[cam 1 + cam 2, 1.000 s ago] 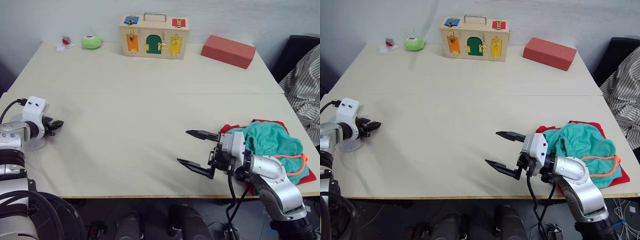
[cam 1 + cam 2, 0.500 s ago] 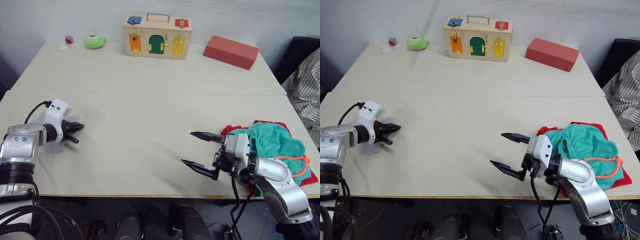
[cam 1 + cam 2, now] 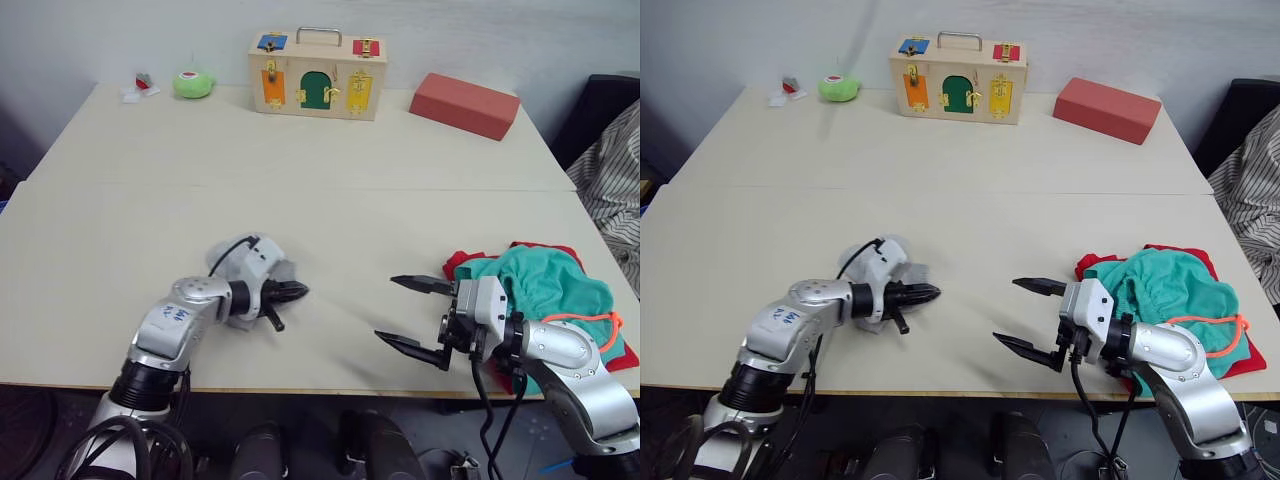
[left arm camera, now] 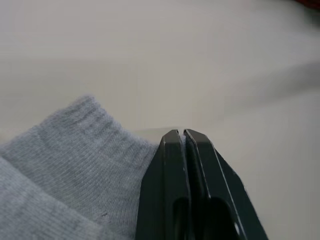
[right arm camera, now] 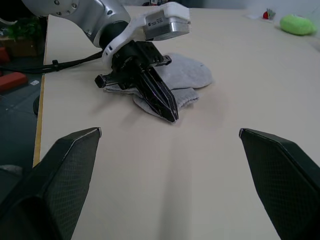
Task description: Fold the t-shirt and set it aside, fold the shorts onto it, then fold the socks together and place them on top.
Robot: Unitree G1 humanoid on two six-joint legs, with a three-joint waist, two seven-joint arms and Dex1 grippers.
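Left end effector [image 3: 296,292] low over the pale worktop [image 3: 330,200] near its front edge, black fingers pressed together, tips empty, small light-grey knit socks [image 3: 902,272] bunched just beside and under it. Right end effector [image 3: 412,317] spread wide, empty, toward the front right, facing the left one across bare worktop. Behind its wrist, at the right edge: crumpled teal-green cloth shorts [image 3: 545,283] with orange trim heaped on the bright red t-shirt [image 3: 458,264]. Along the far edge: wooden latch box [image 3: 317,74], red block [image 3: 464,104], green plush [image 3: 192,84].
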